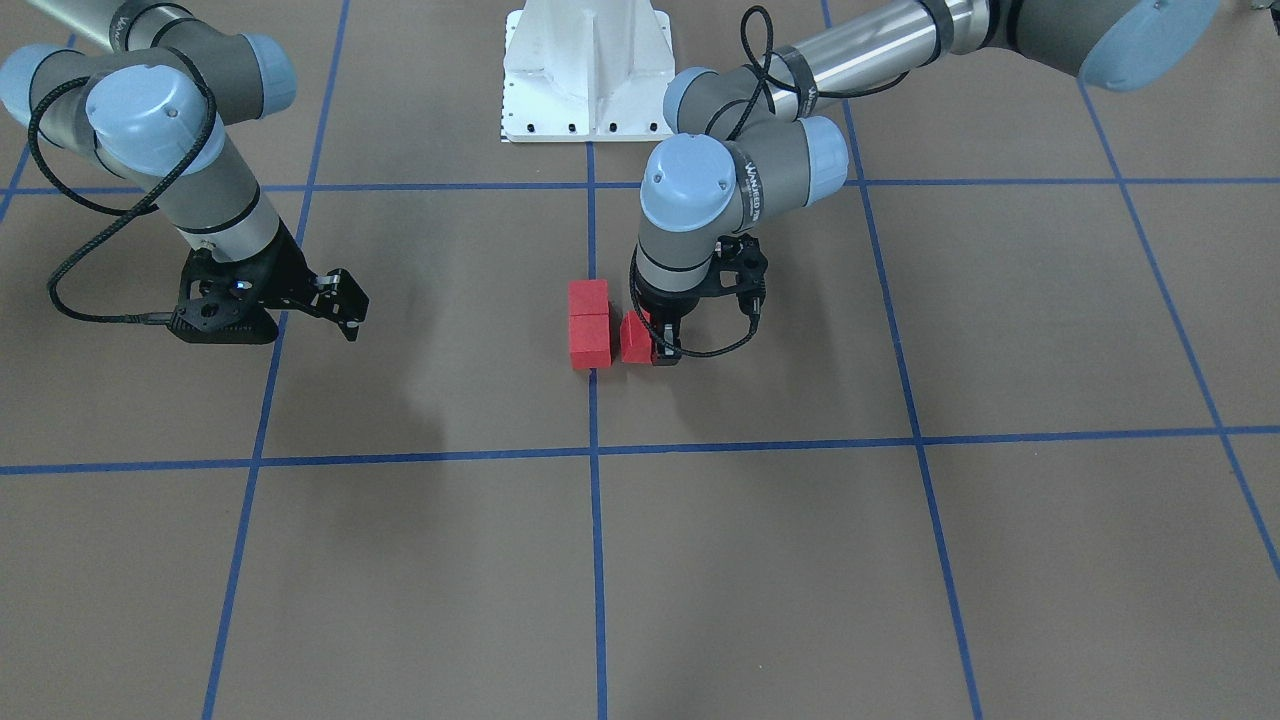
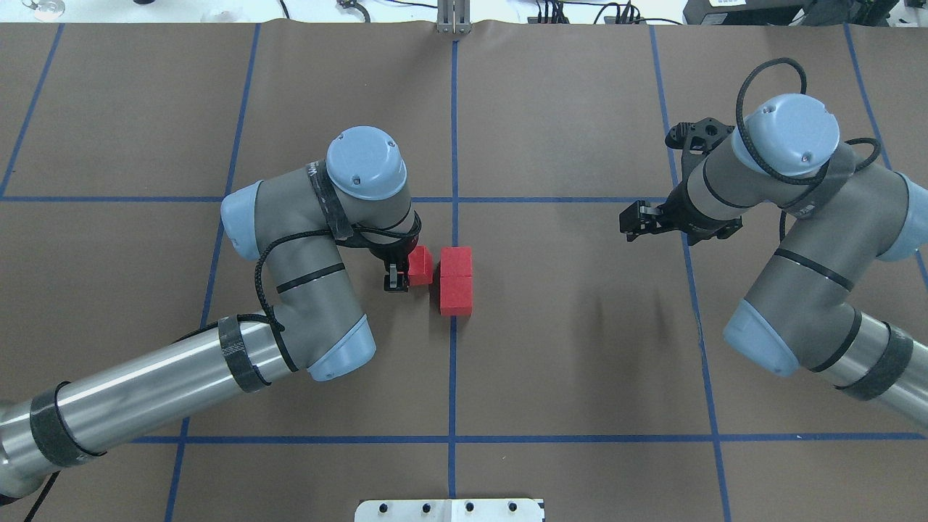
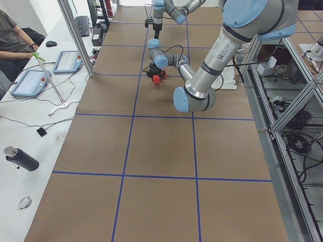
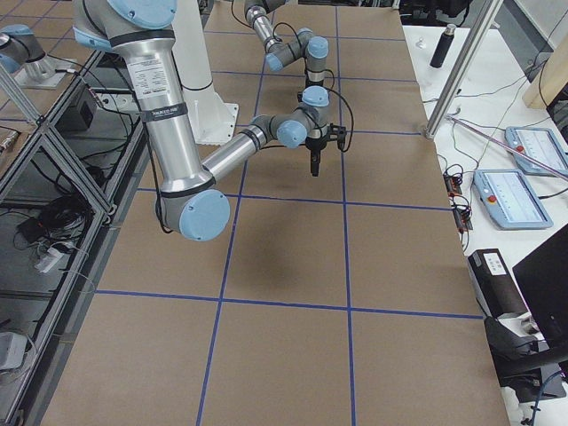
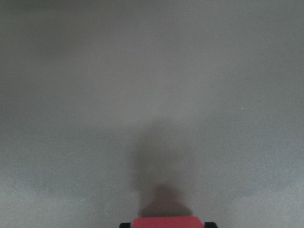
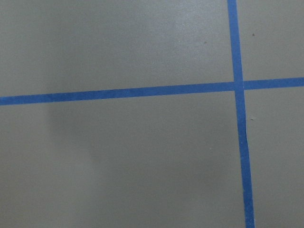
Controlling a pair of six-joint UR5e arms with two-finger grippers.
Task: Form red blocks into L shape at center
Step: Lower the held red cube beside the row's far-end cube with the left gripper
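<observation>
Red block (image 2: 420,264) pinched in the narrowed jaws of the left gripper (image 1: 655,342), one finger hidden under the wrist, just beside two other red blocks (image 2: 456,281) touching in a row on the vertical blue tape line (image 2: 453,362) of the center (image 2: 551,326); right gripper (image 2: 628,220) spread, well apart.

Left gripper (image 2: 407,272) flanks the red blocks (image 2: 455,281) (opposite side bare).

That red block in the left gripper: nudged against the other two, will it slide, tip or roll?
The red block looks like a flat-faced cube, so it likely slides rather than rolls. It seems rigid: its edges look straight in the left gripper. The other two blocks look small and loose, so they may shift.
</observation>
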